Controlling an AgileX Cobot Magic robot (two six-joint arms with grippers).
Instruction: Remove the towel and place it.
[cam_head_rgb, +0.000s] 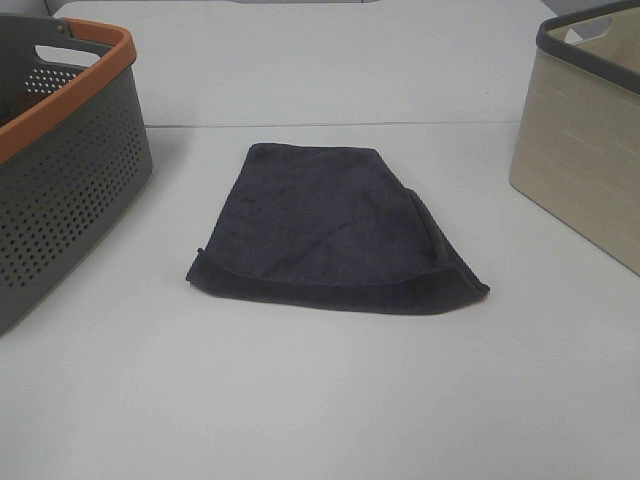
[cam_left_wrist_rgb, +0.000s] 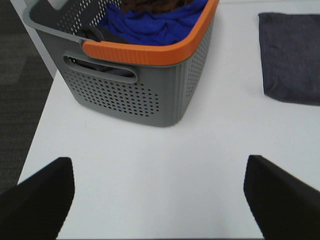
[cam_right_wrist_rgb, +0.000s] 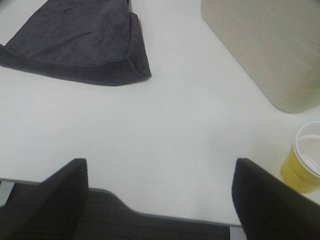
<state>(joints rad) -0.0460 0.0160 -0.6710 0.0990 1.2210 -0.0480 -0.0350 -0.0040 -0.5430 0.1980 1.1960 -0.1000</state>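
Observation:
The dark charcoal-grey towel lies folded flat on the white table, between the two baskets, with its hemmed band toward the front. It also shows in the left wrist view and in the right wrist view. My left gripper is open and empty over the table's near left edge, in front of the grey basket. My right gripper is open and empty over the table's near right edge, apart from the towel. Neither gripper shows in the exterior high view.
A grey perforated basket with an orange rim stands at the left and holds blue and brown cloth. A beige basket with a dark rim stands at the right. A yellow cup stands by the table's near right edge.

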